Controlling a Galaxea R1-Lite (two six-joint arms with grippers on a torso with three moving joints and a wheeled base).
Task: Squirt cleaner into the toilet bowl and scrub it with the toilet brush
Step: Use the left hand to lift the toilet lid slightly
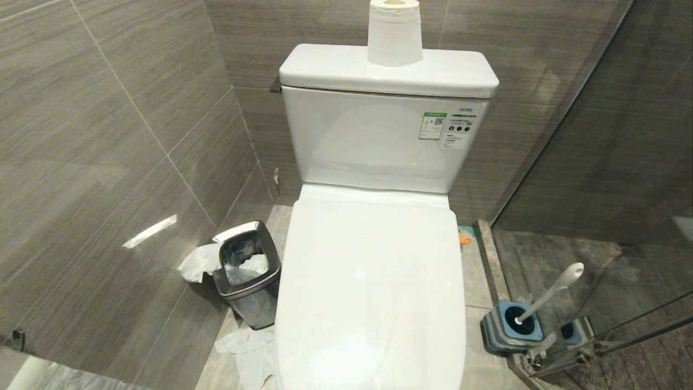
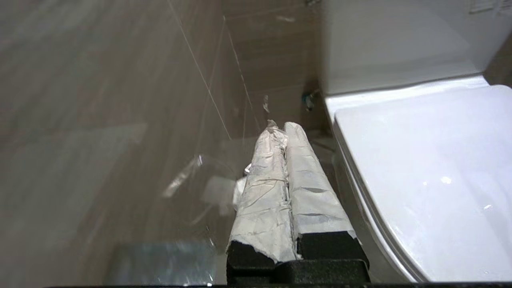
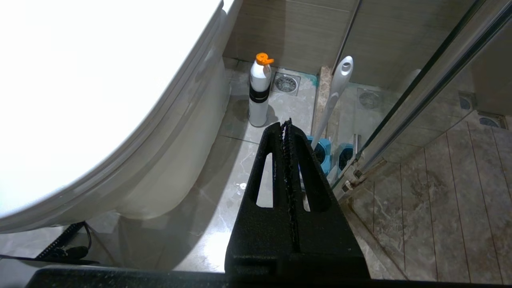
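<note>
Landmark: toilet lid [image 1: 373,287], shut flat over the toilet bowl; bowl itself hidden under it.
Left claw [image 2: 285,130]: near, low beside the lid's left edge; paper-wrapped fingers [image 2: 264,192] pressed together, nothing held.
Right claw [image 3: 287,128]: near, low on the lid's right side; black fingers closed tight, empty, pointing toward the floor items there.
Waste bin [image 1: 248,271]: left of the lid, on the floor, loose tissue [image 1: 246,346] around its base.
Toilet brush [image 1: 549,292]: right of the lid, white handle leaning out of its blue holder [image 1: 511,325], just beside the glass shower partition [image 3: 420,92].
Cleaner bottle [image 3: 259,90]: white, orange nozzle, upright on the floor right of the lid, further back than the brush, near a floor drain [image 3: 285,83].
Tank [image 1: 379,135]: behind the lid, paper roll [image 1: 394,32] on top.
Step in hand (judgement): lid must come up before anything else; nothing squirted yet.
Doing it well: hook the left claw under the lid's front-left lip, lift in an arc back toward the tank, lean it there gently so it does not slam or fall shut.
Risk: glossy lid may slip off wrapped fingers.
</note>
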